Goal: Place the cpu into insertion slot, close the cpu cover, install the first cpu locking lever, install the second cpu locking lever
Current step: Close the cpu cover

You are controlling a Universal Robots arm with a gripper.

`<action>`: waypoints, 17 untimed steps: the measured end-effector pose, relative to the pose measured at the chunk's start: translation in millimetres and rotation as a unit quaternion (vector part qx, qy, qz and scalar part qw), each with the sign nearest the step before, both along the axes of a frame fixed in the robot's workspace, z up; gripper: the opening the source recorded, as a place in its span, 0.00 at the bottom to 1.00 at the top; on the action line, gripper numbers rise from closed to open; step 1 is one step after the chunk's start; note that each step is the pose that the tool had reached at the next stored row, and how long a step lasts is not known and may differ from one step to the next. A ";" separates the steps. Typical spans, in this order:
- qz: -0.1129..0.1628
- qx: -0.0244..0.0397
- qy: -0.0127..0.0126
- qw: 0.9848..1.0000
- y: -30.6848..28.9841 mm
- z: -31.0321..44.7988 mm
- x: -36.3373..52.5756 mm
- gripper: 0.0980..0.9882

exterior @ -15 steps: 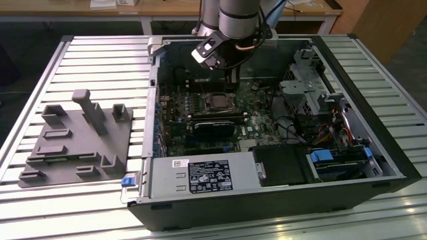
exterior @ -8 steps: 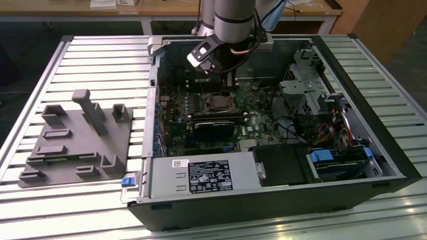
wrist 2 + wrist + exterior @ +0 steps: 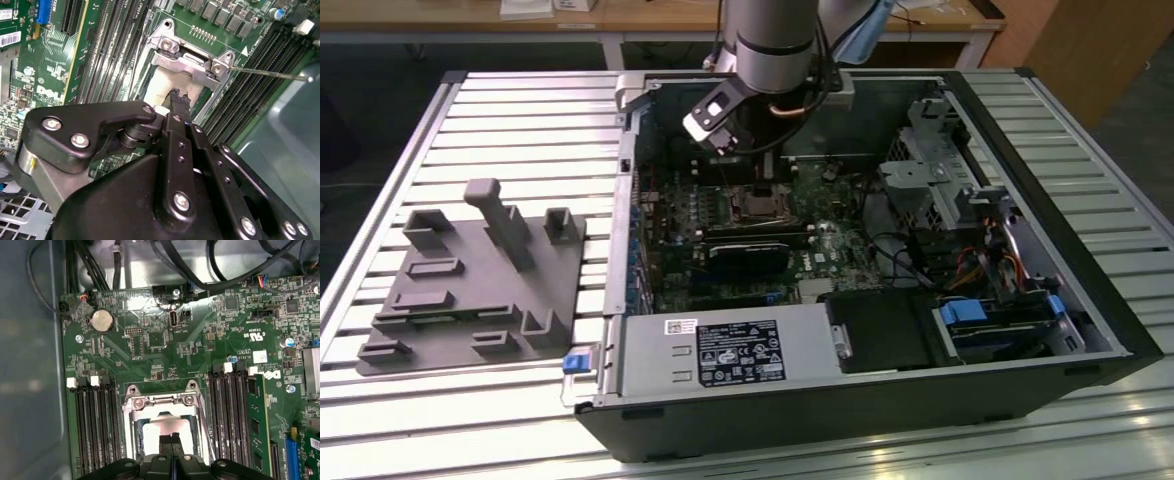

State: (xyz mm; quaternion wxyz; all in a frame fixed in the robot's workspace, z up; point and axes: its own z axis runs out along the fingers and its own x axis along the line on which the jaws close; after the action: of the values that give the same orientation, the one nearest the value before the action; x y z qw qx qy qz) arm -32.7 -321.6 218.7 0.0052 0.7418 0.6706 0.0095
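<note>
**A:** Where is the claw [image 3: 176, 99]?

**B:** Down inside the open computer case [image 3: 854, 425], at the end of the arm [image 3: 767, 40]. It hangs right over the insertion slot [image 3: 754, 205] on the green board [image 3: 200, 347].

**A:** Wide or narrow?

**B:** Narrow. In both wrist views the two black fingers are pressed together with only a thin seam between them, and nothing is gripped. Their tips are at the pale face of the cpu [image 3: 150, 435]. I can't tell whether they touch it or hover just above.

**A:** So the cpu is in place?

**B:** It sits in the slot and shows through the square window of the cpu cover [image 3: 192, 64]. The silvery frame looks to lie down around the chip, with its screwed end on the far side from the claw.

**A:** And the levers?

**B:** In the second wrist view one thin locking lever [image 3: 270, 74] juts out from the cover's corner. Its free end is out past the long memory slots [image 3: 95, 425] beside the socket.

**A:** Anything else around?

**B:** A coin cell [image 3: 102, 320] sits farther up the board. In the exterior view a grey power supply box [image 3: 720, 350] fills the case's near corner. A grey fixture plate [image 3: 467, 290] lies on the slatted counter [image 3: 494, 425], at the exterior view's left of the case.
</note>
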 end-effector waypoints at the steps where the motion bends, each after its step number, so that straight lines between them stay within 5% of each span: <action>1: 0.001 0.000 0.000 1.000 0.0 -0.3 -0.2 0.01; 7: 0.004 0.000 0.000 1.000 0.0 -0.4 -0.2 0.01; 10: 0.026 0.000 0.000 1.000 0.0 -0.5 -0.2 0.01; 17: 0.090 0.000 0.000 0.996 0.0 -0.9 -0.2 0.01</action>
State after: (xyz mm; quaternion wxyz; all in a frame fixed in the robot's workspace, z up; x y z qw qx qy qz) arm -32.9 -321.6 217.8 0.0044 0.6784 0.7346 0.0100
